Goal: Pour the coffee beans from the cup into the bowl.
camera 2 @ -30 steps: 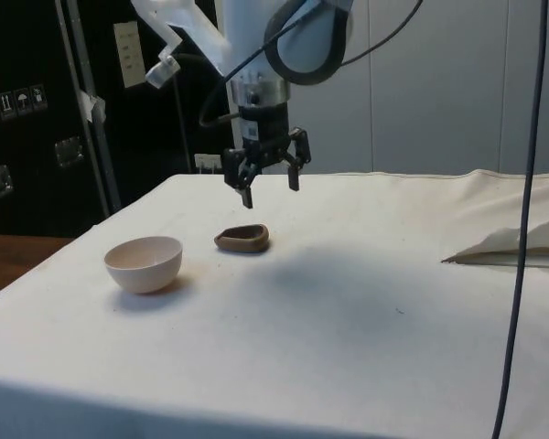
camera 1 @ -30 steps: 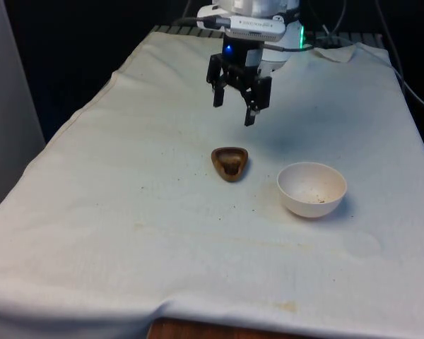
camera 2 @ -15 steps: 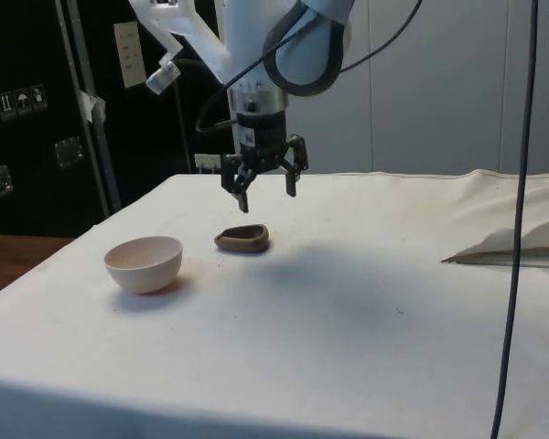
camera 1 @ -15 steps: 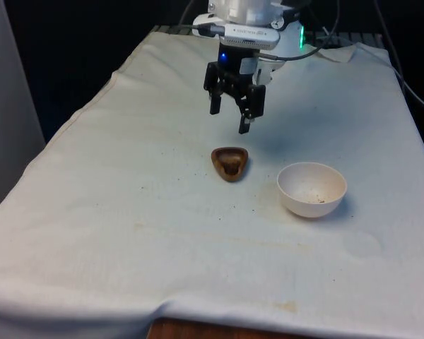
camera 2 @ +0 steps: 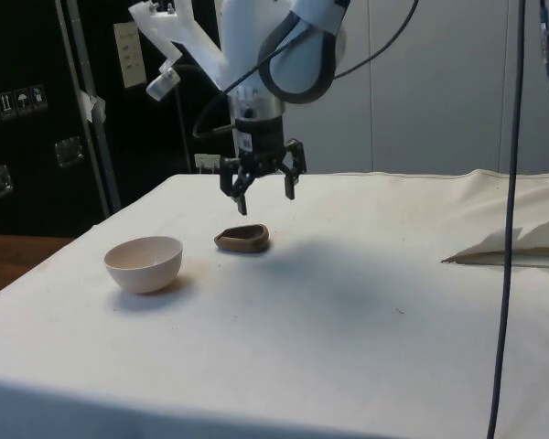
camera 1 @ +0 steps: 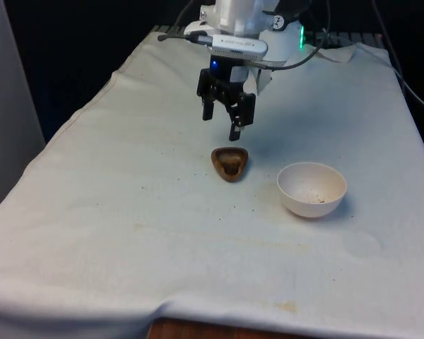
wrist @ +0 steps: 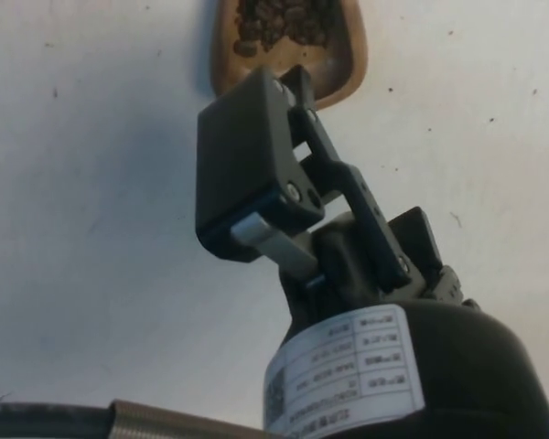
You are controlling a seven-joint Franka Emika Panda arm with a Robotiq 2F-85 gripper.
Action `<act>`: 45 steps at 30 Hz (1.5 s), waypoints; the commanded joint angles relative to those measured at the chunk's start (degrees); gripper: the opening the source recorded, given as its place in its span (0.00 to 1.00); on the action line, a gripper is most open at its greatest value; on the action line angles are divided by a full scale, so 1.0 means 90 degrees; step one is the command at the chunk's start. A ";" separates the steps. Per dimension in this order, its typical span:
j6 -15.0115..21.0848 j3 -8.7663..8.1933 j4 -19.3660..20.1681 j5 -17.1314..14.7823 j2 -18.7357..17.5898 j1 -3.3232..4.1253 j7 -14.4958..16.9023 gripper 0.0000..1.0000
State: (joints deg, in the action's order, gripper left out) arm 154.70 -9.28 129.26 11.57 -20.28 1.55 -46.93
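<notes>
Cup (camera 1: 230,163): small brown wooden cup, shallow, with a rounded three-cornered rim. It stands upright on the table (camera 1: 127,212), near the middle of the cloth and rather toward the far edge. It holds coffee beans (wrist: 282,20), a low dark heap across its bottom. Judged light and rigid, with a smooth wall that may slip under hard pads; the load is loose and will spill at any early tilt. Best hold, by judgement: across the rim, one finger inside and one outside a wall, or across two opposite walls, taken level and kept level until it is over the bowl.

Bowl (camera 1: 311,188): white, round, deeper than the cup, upright. It stands near the cup, apart from it, on the side toward the front view's right and slightly nearer the table's near edge. A few dark specks lie in its bottom.

Gripper (camera 1: 225,123): black, two fingers, spread apart with nothing between them, pointing down. It hangs above the cloth, clear of the cup, a little beyond the cup's far side. In the side view the gripper (camera 2: 263,190) sits above the cup (camera 2: 242,239), with open air between.

Step in hand, by judgement: approach, cup not yet taken.
</notes>
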 commanded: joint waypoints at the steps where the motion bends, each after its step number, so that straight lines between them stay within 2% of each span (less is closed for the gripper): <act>1: 0.0089 -0.0013 -0.0006 -0.0019 -0.0032 -0.0019 -0.0038 1.00; 8: 0.0089 -0.0051 -0.0025 -0.0019 -0.0083 0.0000 -0.0255 1.00; 17: 0.0108 0.0019 -0.0019 -0.0140 -0.0159 -0.0045 -0.0554 1.00; 18: 0.0032 -0.0038 -0.0019 -0.0032 -0.0127 -0.0006 -0.0554 1.00; 19: 0.0115 0.0019 -0.0019 -0.0159 -0.0172 -0.0051 -0.0579 1.00; 21: 0.0127 0.0025 -0.0019 -0.0185 -0.0197 -0.0051 -0.0630 1.00; 26: 0.0140 -0.0013 -0.0070 -0.0242 -0.0306 -0.0038 -0.0770 1.00; 27: 0.0064 -0.0038 -0.0051 -0.0172 -0.0267 -0.0006 -0.0777 1.00; 28: 0.0140 -0.0019 -0.0083 -0.0242 -0.0318 -0.0038 -0.0809 1.00; 36: 0.0064 -0.0045 -0.0134 -0.0172 -0.0363 -0.0013 -0.1120 1.00; 45: 0.0236 0.0000 -0.0127 -0.0248 -0.0395 -0.0038 -0.1439 1.00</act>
State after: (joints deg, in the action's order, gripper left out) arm 155.50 -9.68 127.94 10.03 -23.72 1.43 -59.64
